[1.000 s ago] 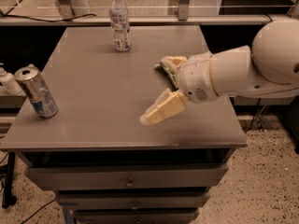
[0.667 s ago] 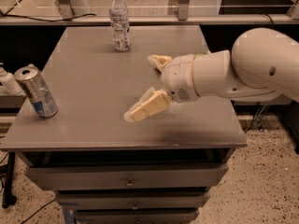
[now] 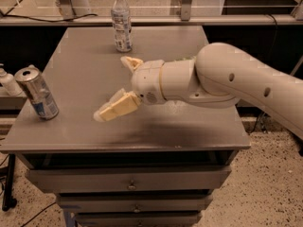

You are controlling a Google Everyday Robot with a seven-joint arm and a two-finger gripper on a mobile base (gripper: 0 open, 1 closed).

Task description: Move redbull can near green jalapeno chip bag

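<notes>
The slim silver metal redbull can with blue label patches [image 3: 37, 94] stands upright at the grey tabletop's [image 3: 80, 56] left edge. Well apart to its right, the cream two-finger pincer [image 3: 111, 88] hovers mid-tabletop, fingers spread wide, gripping nothing.

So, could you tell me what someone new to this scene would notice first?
The big white arm reaching in from the right dominates, its hand open above the middle of the table. The redbull can stands near the left front edge, the clear bottle at the back.
</notes>
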